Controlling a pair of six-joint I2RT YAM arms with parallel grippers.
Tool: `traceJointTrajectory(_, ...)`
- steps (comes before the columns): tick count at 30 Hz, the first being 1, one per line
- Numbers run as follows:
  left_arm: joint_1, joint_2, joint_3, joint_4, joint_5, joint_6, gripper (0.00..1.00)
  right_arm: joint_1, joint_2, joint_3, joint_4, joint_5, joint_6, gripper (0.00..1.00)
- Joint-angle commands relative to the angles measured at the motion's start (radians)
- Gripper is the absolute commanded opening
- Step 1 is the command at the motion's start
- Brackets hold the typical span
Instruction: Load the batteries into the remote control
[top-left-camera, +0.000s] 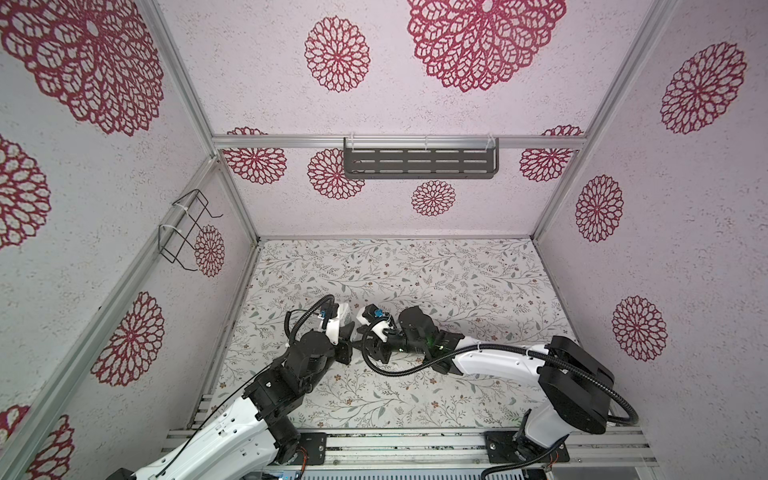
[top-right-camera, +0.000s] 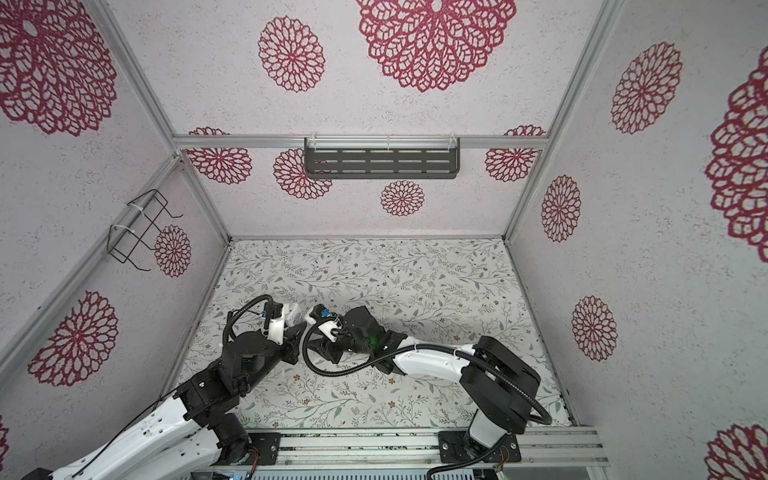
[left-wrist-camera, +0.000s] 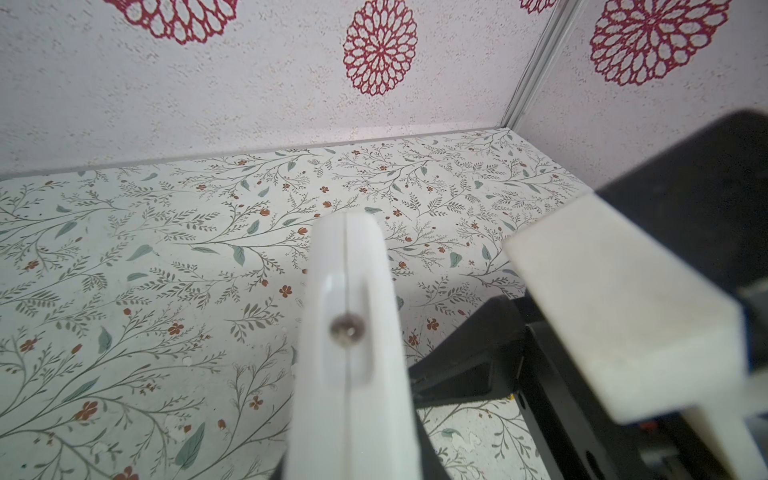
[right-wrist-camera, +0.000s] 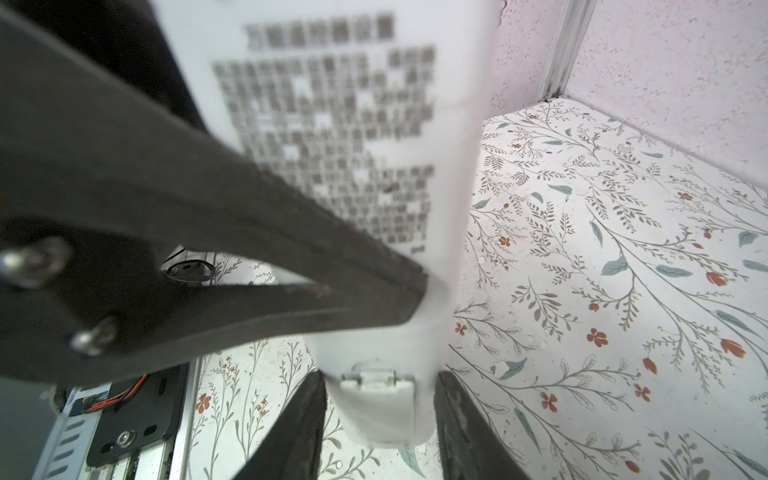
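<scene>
- The remote control (right-wrist-camera: 332, 124) hangs above the table (right-wrist-camera: 582, 291), label side towards the right wrist camera.
- The left gripper (right-wrist-camera: 415, 297) is clamped on its long edge.
- The right gripper (right-wrist-camera: 380, 376) straddles its latch end, with its fingers (right-wrist-camera: 457, 415) beside both sides; I cannot tell whether it grips.

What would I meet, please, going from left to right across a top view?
The wire rack on the left wall → left arm's wrist → remote control → right arm's wrist → right arm's shoulder. The back-wall shelf overlaps several, so I leave it out.
</scene>
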Motion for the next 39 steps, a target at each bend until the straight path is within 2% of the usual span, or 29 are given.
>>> traceJointTrajectory(1,-0.017,0.0,0.029,0.024,0.01,0.013,0.0,0.006,-0.015,0.035,0.038,0.019,-0.015,0.44)
traceJointTrajectory(16,-0.018,0.002,0.026,0.023,-0.01,0.014,0.0,0.008,-0.038,0.016,0.045,0.014,-0.018,0.36)
traceJointTrajectory(39,-0.017,0.016,0.033,0.015,-0.058,0.022,0.0,0.009,-0.094,-0.047,0.054,0.046,-0.01,0.33)
